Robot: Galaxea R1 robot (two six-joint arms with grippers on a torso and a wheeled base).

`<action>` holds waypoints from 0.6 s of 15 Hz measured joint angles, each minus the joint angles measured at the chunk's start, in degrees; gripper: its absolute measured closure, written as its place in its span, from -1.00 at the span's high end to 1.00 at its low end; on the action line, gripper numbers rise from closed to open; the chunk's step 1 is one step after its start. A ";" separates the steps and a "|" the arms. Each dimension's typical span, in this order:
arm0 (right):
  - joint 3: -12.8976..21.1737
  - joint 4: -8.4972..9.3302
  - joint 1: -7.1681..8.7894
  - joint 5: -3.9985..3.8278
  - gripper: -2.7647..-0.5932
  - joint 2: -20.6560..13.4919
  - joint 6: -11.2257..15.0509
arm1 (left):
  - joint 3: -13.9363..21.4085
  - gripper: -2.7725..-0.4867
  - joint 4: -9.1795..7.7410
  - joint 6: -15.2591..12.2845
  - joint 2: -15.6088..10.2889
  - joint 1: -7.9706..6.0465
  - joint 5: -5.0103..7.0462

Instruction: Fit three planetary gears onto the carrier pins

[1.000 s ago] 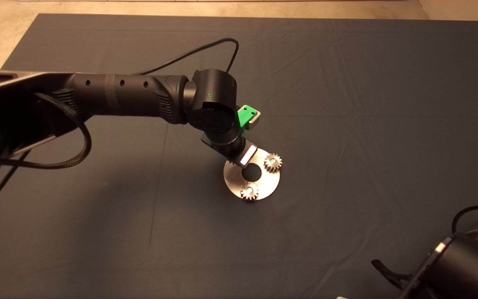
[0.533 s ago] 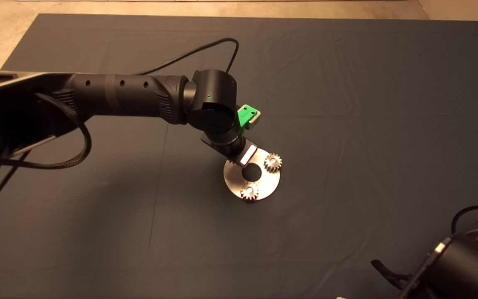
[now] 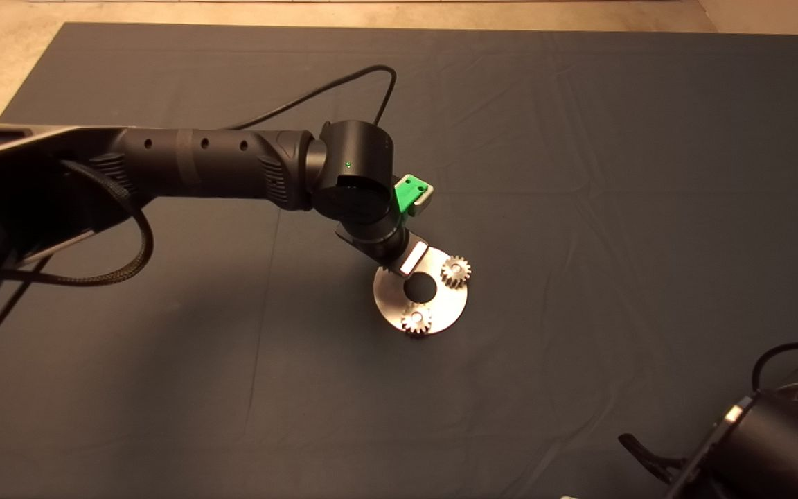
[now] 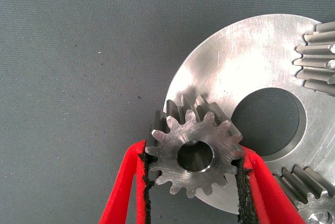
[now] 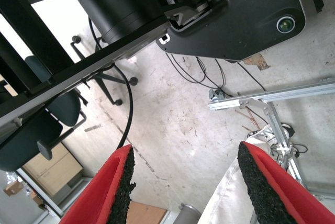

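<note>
A small silvery toothed gear with a centre hole is clamped between the black pads of the left gripper, held over the rim of the flat round shiny metal disc near the middle of the dark mat. Two further silvery gears are seated on the disc, one at its far right edge and one at its near edge. The right gripper is parked at the mat's lower right corner, its fingers spread apart over the floor.
</note>
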 joint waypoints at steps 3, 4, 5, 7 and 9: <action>0.00 -0.02 0.00 0.00 -0.21 0.00 0.00 | 0.00 -0.77 0.00 0.02 -0.03 0.00 -0.01; 0.00 -0.01 0.00 0.00 -0.21 0.00 0.00 | 0.00 -0.77 0.00 0.02 -0.05 0.00 -0.01; 0.00 0.00 0.00 0.00 -0.21 0.00 0.00 | 0.00 -0.77 -0.02 0.02 -0.29 0.00 -0.04; 0.00 0.00 0.00 0.00 -0.21 0.00 0.00 | 0.00 -0.72 -0.02 0.02 -0.35 0.00 -0.18; 0.00 -0.02 0.00 0.00 -0.21 0.00 0.00 | 0.00 -0.63 -0.02 0.02 -0.38 0.00 -0.21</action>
